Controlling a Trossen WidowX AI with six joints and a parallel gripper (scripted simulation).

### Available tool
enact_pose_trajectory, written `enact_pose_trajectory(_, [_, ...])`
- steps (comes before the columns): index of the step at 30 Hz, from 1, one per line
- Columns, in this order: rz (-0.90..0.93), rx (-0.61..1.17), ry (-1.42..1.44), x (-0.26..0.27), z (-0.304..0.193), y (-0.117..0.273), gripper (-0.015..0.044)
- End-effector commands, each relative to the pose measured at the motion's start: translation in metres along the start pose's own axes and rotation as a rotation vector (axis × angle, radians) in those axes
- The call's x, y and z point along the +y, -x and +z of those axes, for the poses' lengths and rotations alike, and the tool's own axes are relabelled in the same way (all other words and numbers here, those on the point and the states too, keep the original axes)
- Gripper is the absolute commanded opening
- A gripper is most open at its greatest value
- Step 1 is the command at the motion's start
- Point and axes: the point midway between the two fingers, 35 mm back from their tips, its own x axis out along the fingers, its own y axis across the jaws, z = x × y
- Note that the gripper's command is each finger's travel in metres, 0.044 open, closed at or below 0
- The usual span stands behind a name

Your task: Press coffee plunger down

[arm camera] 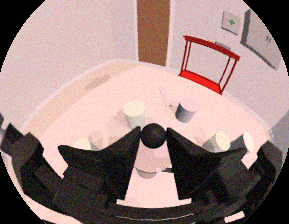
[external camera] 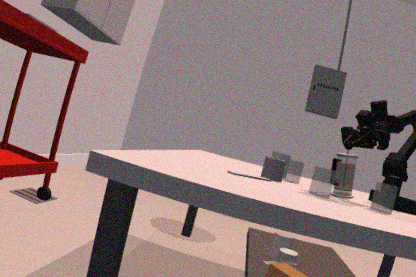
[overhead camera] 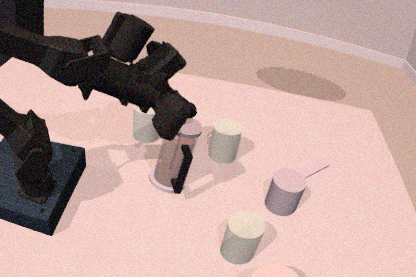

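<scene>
Claw (arm camera: 153,137) clamped on plunger knob (arm camera: 152,136), low over upright coffee press (overhead camera: 172,162)

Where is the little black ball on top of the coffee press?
In the wrist view the plunger knob sits pinched between the gripper fingers, just above the coffee press, which stands between two pale cups.
</scene>
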Motion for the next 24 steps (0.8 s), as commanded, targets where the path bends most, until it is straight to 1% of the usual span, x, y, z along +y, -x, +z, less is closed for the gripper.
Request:
enact_pose_trajectory(1, [0.001, 0.018, 0.005, 0.0, -0.0037, -0.0023, 0.0119])
enact_pose_trajectory(20, [0.0, 0.001, 0.0, -0.0001, 0.0005, -0.0015, 0.0119])
enact_pose_trajectory(24, [0.0, 0.001, 0.0, -0.0001, 0.0005, -0.0015, 0.0224])
